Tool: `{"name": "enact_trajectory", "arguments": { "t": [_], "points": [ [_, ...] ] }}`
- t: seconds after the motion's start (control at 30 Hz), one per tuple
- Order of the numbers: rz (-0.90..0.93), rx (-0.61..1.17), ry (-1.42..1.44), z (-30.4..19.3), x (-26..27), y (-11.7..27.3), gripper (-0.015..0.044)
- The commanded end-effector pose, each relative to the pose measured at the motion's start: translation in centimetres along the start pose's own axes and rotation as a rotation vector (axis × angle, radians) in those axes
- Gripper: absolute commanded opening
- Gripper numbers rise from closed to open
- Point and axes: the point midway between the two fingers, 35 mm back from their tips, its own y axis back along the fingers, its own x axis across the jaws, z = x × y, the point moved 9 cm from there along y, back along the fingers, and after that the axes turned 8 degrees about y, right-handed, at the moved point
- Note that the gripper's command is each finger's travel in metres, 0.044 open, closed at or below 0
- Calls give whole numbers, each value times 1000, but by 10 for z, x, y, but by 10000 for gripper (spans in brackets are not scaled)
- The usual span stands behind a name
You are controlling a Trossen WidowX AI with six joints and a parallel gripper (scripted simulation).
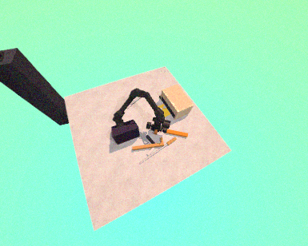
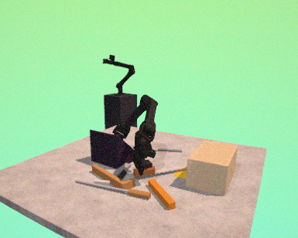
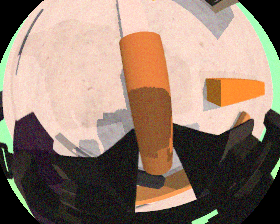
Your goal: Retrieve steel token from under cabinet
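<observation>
My gripper is shut on the thick orange handle of a tool, low over the table. The tool's thin grey rod points toward the cabinet; in the exterior view its far end meets the cabinet's outline, and I cannot tell whether it is underneath. The pale wooden cabinet stands on the table. The yellow marked area lies in front of it, partly hidden in the exterior view. I cannot make out the steel token.
An orange bar lies beside the gripper. An angled orange piece, a long rod with an orange handle and a small black piece lie nearby. A dark box stands by the arm's base.
</observation>
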Motion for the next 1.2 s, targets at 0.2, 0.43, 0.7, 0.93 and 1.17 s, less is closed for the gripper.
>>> {"name": "enact_trajectory", "arguments": {
  "t": [0.2, 0.43, 0.7, 0.93, 1.17],
  "points": [
    [-10, -7, 3, -4, -9, 3, 0],
    [-10, -7, 4, -7, -13, 3, 0],
    [-10, -7, 4, -9, -19, 3, 0],
    [-11, -7, 5, -11, -23, 3, 0],
    [-11, -7, 5, -14, -28, 4, 0]
  ]
}}
